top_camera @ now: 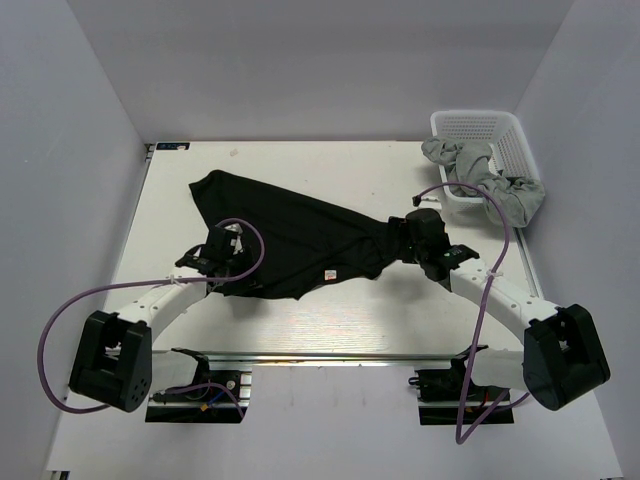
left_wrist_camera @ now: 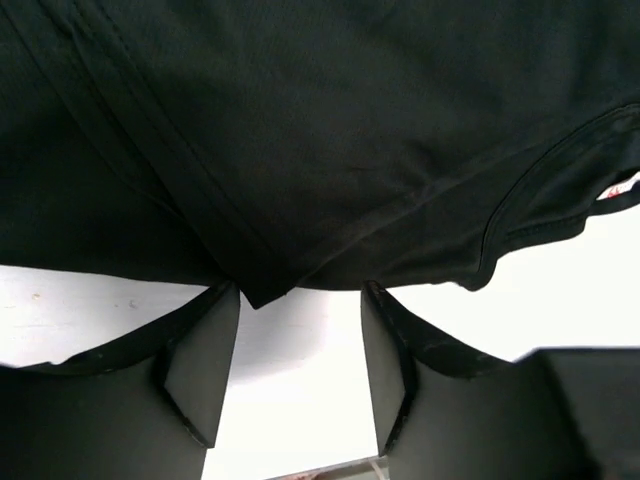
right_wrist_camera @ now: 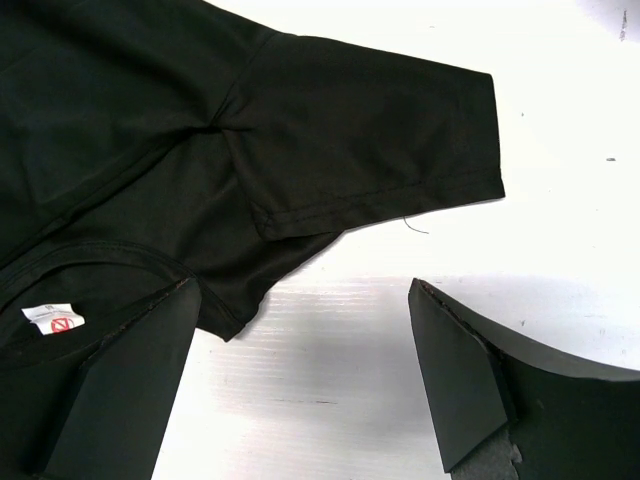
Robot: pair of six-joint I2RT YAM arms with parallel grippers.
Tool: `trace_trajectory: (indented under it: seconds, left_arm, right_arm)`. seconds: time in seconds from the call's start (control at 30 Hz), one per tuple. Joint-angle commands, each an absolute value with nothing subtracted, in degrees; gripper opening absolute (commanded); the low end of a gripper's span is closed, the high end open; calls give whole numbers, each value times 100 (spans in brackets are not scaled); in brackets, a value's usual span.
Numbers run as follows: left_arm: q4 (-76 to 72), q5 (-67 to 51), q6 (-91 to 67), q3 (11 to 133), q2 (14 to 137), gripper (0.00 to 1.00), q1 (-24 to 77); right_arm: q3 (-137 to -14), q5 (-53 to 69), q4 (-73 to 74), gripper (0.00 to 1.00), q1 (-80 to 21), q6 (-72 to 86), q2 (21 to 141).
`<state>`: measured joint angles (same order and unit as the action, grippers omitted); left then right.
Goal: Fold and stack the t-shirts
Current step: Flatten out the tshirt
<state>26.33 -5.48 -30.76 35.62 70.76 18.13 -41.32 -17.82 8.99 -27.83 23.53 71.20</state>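
Top external view: the black t-shirt [top_camera: 290,235] lies bunched at the middle of the worktop [top_camera: 330,330], grey t-shirts [top_camera: 490,172] at the far right corner. The left pincer [left_wrist_camera: 300,300] and right pincer [right_wrist_camera: 300,290] stand spread, holding nothing; better to pinch hem and sleeve deeply, then stretch flat.

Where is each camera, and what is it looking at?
Top: high behind the robot, looks down at table, black shirt, basket; left arm, right arm show.
Left wrist: on left arm, faces shirt's edge; open left gripper shows.
Right wrist: on right arm, faces sleeve, label; open right gripper shows.
All three share the shirt.
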Motion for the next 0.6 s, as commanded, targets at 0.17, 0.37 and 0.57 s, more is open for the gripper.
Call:
trace_trajectory:
  seconds: [0.17,0.37,0.57]
  left_arm:
    - [2522,-123,-3059,3797,7251,58,1846]
    - [2347,-185,-3059,3850,7409,26,1846]
    - [2294,-422,-3006,3902,7155,0,1846]
  right_arm:
    - [-4122,-1696,800,90,-2707,2259,7145]
    - [-4104,-1687,782,90,-2707,2268,7137]
    - [-4087,-1845,817,90,-2663,2451,7198]
